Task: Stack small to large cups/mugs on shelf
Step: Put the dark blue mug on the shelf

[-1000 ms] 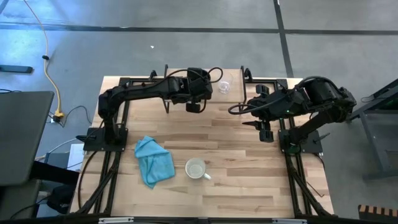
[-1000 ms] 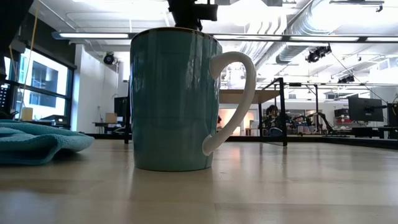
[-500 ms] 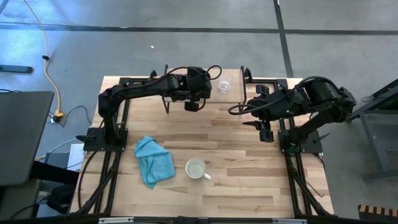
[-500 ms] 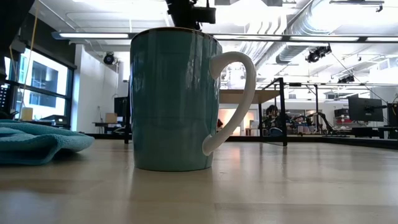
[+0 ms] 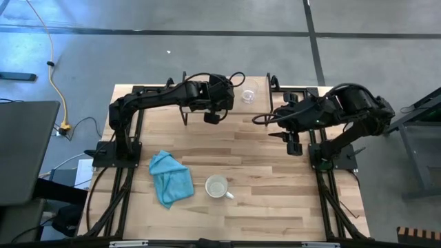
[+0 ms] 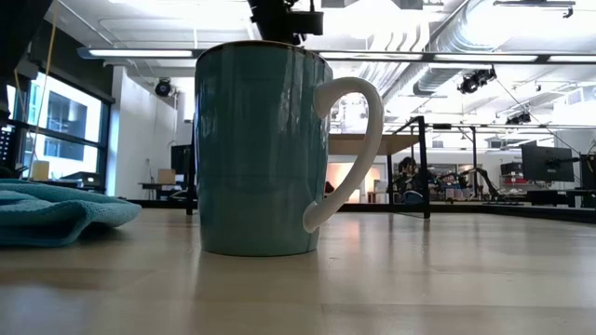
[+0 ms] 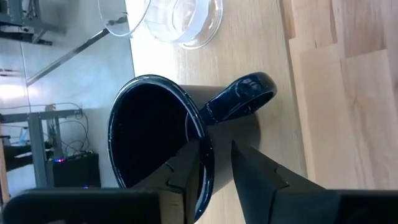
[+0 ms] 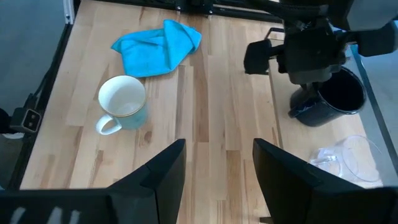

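A black mug (image 7: 155, 137) and a clear glass cup (image 7: 180, 18) stand side by side on the light-wood shelf (image 7: 249, 56) at the table's far edge. My left gripper (image 7: 214, 155) hangs open over the mug, its fingers astride the rim beside the handle (image 7: 242, 99). In the high view that gripper (image 5: 212, 117) covers the mug. A mug that is teal outside and white inside, with a white handle (image 5: 217, 186), stands on the tabletop near the front. My right gripper (image 5: 293, 141) hangs open, raised above the table's right side. My left gripper has one finger (image 7: 186, 174) inside the black mug and the other outside its wall, at the rim (image 7: 205, 155) next to the handle. It comes slanting down from above. A strip of wood shows between the outer finger and the wall. Whether the inner finger touches I cannot tell.
A crumpled teal cloth (image 5: 170, 178) lies on the tabletop left of the teal-and-white mug. Bare butcher-block tabletop (image 5: 262, 165) lies between the shelf and the front edge. The shelf's thin dark legs (image 5: 185, 116) stand at its corners.
My left gripper has turned slightly above the black mug, its tip swinging a little toward the table's left edge. The mugs, the glass and the cloth lie as before.
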